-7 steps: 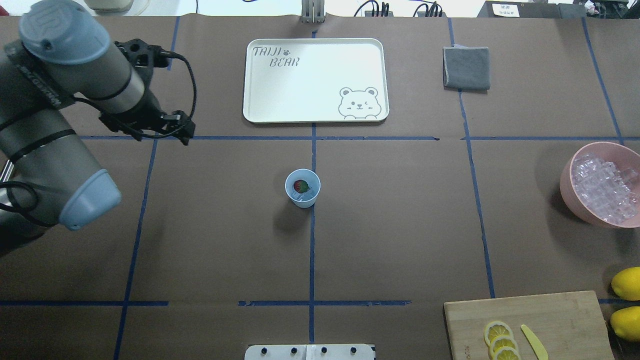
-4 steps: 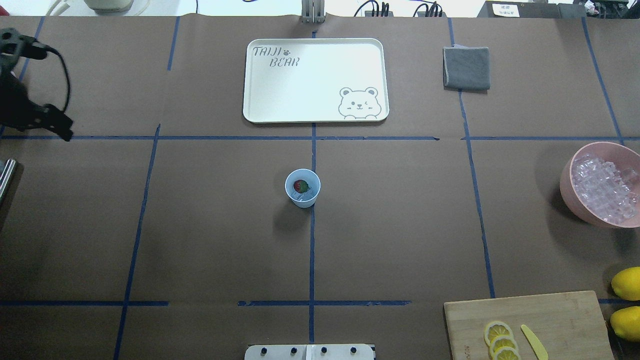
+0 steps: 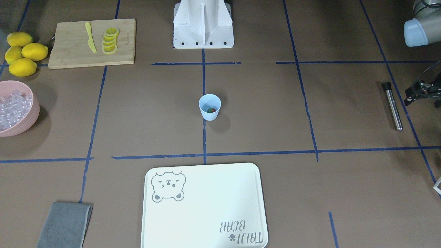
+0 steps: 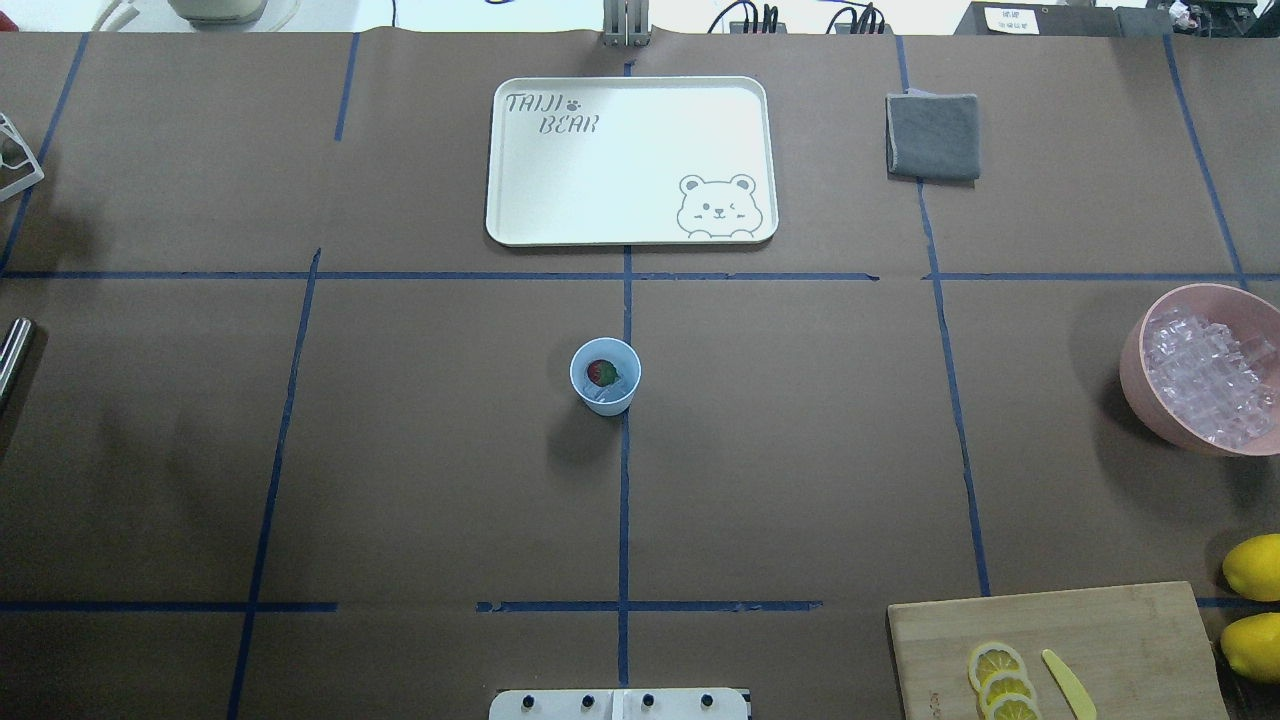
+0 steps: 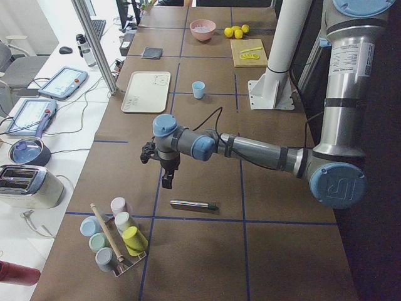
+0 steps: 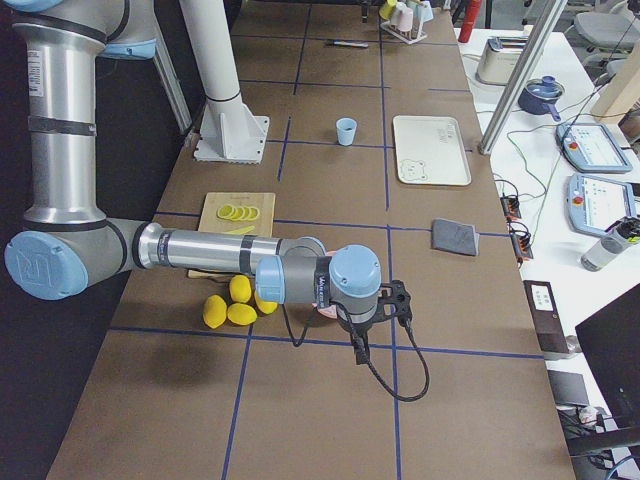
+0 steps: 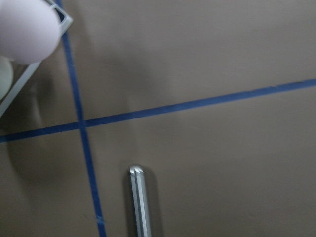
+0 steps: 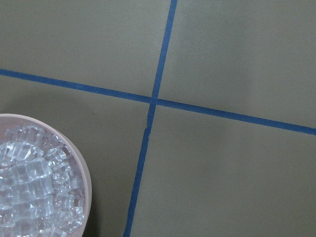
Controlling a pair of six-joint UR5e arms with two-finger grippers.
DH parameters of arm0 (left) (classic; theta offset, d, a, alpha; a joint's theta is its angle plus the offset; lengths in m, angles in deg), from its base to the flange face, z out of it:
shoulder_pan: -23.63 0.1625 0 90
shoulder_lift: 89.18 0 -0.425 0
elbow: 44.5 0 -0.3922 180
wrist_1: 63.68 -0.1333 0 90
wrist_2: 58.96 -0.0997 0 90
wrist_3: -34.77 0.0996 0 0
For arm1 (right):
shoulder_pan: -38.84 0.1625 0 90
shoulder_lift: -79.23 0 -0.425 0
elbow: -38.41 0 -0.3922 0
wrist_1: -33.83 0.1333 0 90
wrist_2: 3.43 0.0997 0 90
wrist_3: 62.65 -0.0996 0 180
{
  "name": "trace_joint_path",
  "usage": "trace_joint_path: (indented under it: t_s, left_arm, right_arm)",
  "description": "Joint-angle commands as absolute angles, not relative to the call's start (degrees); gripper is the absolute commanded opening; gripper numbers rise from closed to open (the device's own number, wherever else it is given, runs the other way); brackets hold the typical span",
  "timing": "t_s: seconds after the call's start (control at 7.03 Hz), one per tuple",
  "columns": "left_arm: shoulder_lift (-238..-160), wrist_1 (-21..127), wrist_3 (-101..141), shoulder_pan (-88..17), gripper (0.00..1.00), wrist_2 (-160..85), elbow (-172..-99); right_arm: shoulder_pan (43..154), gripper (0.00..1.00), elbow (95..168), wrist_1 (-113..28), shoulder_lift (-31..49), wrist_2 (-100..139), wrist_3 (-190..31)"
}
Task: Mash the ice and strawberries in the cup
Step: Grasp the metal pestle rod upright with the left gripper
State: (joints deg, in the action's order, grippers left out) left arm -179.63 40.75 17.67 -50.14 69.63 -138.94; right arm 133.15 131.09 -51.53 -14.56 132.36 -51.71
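I've pulled left arm [image 5: 250,149] off the overhead view; left gripper [image 5: 167,182] now hangs over metal rod [image 5: 194,204], lying just below its fingers (grip unclear).

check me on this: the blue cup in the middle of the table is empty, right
Not empty. The blue cup in the middle of the table holds a red strawberry; the overhead exterior view looks straight into it.

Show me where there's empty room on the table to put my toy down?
The widest bare patches lie either side of the small light blue plastic cup: one toward the pink bowl of ice, one toward the slim metal rod. Bare paper also separates cup and white bear tray. It is crowded around the wooden cutting board and yellow lemons.
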Motion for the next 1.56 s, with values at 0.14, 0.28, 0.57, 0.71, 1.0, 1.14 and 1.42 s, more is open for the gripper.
trace_joint_path:
  t_s: [0.14,0.28,0.57,0.71,1.0,1.14,1.42]
  left_arm:
    - [-178.0,62.5,3.1,-48.9,1.00,68.8,-128.1]
    - [-177.2,66.6,-2.0,-44.9,1.00,67.2,-127.4]
    - [-174.4,72.0,-6.6,-39.7,1.00,63.5,-127.2]
    - [-173.6,72.1,-6.3,-39.7,1.00,63.5,-127.2]
    - [-173.5,72.1,-6.1,-39.6,1.00,63.4,-125.8]
    - [-173.9,72.2,-6.1,-39.2,1.00,63.4,-124.7]
    - [-174.3,72.2,-6.0,-39.0,1.00,63.4,-124.7]
  right_arm:
    - [133.1,1.00,131.0,-51.5,-14.3,132.4,-51.8]
    - [133.1,1.00,131.0,-51.5,-14.2,132.4,-51.8]
    - [133.0,1.00,130.9,-51.6,-13.9,132.3,-51.8]
    - [133.0,1.00,130.8,-51.6,-13.6,132.2,-51.8]
    - [133.1,1.00,130.7,-51.6,-13.6,132.3,-51.8]
    - [133.1,0.99,130.8,-51.6,-13.6,132.3,-51.8]
    - [133.0,1.00,130.8,-51.6,-13.5,132.3,-51.8]
